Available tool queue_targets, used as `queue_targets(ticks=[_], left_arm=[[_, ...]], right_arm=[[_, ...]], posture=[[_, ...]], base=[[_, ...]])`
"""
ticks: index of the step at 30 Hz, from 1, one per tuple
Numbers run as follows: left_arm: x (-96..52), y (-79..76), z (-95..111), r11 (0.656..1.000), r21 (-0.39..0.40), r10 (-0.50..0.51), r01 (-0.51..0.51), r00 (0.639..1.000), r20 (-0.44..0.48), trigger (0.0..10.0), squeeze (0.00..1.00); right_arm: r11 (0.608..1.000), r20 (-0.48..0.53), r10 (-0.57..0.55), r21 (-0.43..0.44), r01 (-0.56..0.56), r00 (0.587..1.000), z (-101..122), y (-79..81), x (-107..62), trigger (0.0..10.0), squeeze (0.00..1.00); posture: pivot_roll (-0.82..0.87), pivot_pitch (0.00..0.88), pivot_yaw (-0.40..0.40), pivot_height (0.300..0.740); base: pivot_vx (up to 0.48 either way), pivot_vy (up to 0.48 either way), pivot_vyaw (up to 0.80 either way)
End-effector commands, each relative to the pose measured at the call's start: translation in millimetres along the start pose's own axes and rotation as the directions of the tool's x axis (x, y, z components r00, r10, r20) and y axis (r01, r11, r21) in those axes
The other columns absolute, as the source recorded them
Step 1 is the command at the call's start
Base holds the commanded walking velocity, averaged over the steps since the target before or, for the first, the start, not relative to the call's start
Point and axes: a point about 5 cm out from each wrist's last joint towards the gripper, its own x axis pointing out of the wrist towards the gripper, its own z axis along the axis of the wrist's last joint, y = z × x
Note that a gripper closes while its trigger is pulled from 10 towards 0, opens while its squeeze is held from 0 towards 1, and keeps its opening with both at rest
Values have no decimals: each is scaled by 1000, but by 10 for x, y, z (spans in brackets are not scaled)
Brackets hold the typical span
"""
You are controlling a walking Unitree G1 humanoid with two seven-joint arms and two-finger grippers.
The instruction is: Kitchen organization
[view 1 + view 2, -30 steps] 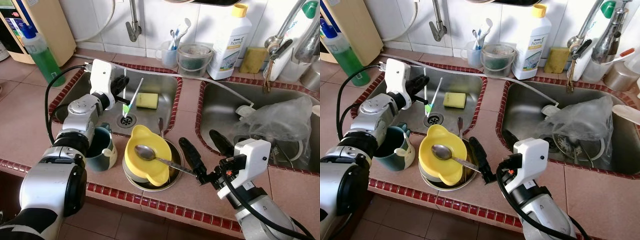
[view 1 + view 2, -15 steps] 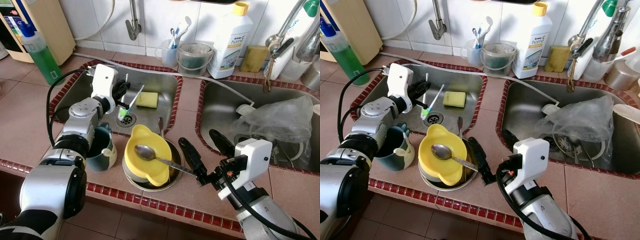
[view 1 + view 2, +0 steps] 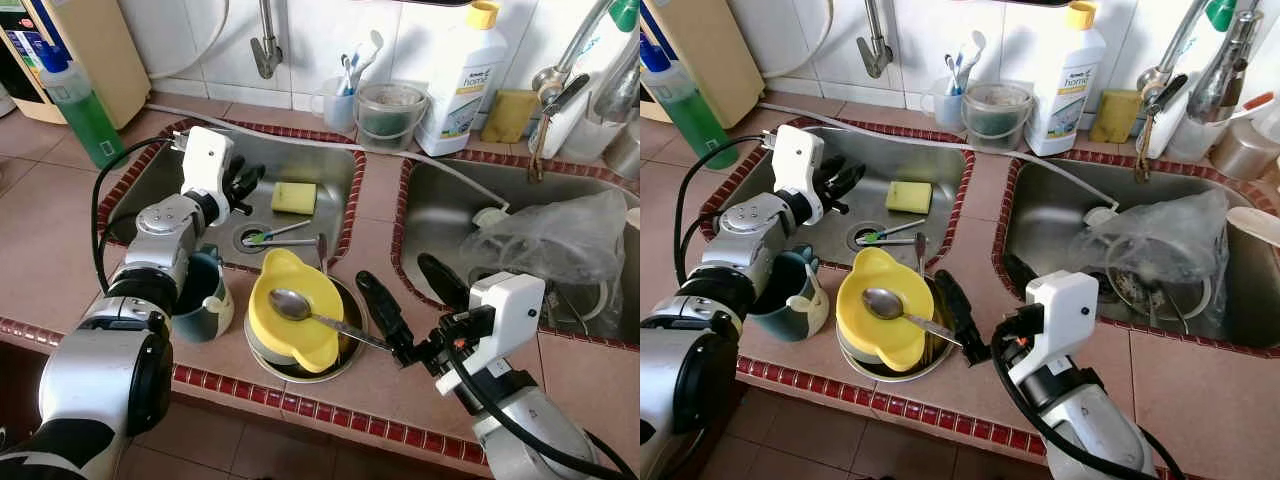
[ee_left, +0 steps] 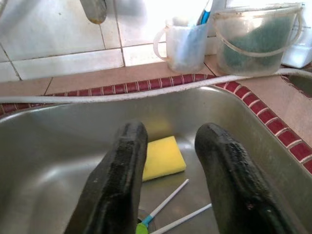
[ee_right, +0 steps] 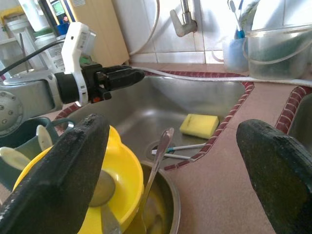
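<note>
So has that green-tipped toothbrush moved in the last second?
Yes. The toothbrush was held upright in the left gripper; now it lies flat by the drain in the left sink, and the fingers are open and empty.

You are looking at a home kitchen: tiled counter [image 3: 60, 220], double steel sink [image 3: 330, 180], detergent bottle [image 3: 460, 85].

The brushed steel sink [image 3: 330, 175] looks matt, the yellow plastic bowl [image 3: 300, 325] glossy, the sponge [image 3: 294, 197] porous.
</note>
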Motion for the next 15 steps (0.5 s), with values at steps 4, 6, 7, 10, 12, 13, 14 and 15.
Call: queue_targets(ticks=[4,6,7,10,12,13,14,15], left_arm=[[-1,109,218,1000,-13,27,-26,997,76,10000,345],[-2,126,266,999,-14,35,-33,995,96,10000,0],[-3,138,306,999,-26,42,-39,992,116,10000,0],[-6,151,347,998,-41,49,-44,989,138,10000,0],[-17,169,391,997,-62,62,-52,984,167,10000,0],[-24,175,406,996,-66,67,-56,982,179,10000,0],[-43,182,424,995,-70,80,-67,976,202,10000,0],[-49,182,426,995,-72,85,-71,974,209,10000,0]], right_arm=[[1000,32,7,-3,-7,999,25,-37,71,10000,0],[1000,40,15,-9,-15,999,35,-49,101,10000,0],[1000,46,21,-15,-20,999,41,-66,129,10000,0],[999,55,25,-23,-24,998,52,-92,165,10000,0],[999,68,27,-32,-25,997,63,-128,212,10000,0],[999,75,27,-37,-24,997,66,-143,235,10000,0],[999,89,26,-47,-21,996,68,-180,291,10000,0],[999,93,25,-50,-20,995,67,-193,309,10000,0]], posture=[[-107,119,60,740],[-102,101,58,740],[-100,94,57,740],[-94,74,55,740],[-82,48,51,740],[-80,43,50,740],[-67,19,47,740],[-65,14,46,740]], base=[[0,0,0],[0,0,0],[0,0,0],[0,0,0],[0,0,0],[0,0,0],[0,0,0],[0,0,0]])
